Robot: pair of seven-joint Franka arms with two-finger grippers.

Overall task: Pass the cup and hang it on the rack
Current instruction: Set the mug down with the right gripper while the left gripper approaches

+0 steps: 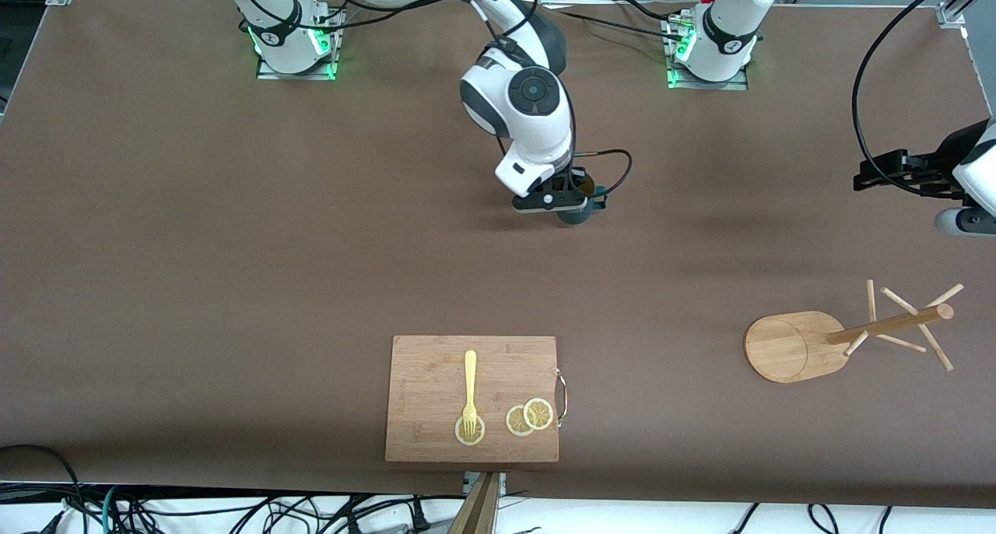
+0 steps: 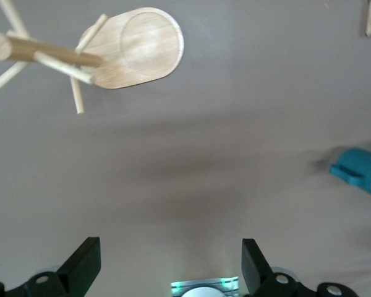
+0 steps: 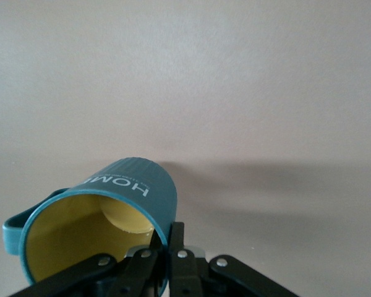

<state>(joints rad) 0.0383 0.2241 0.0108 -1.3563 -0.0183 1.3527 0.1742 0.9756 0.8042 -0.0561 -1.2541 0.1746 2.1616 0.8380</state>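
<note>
The right gripper (image 1: pixel 574 204) is clamped on the rim of the cup (image 1: pixel 580 212), one finger inside the yellow interior and one outside, holding it over the bare brown table (image 1: pixel 233 285) well away from the rack (image 1: pixel 848 335), near the table's middle. The rack stands near the left arm's end of the table. The left gripper (image 2: pixel 170 263) hangs above the table close to the rack, fingers spread and holding nothing.
</note>
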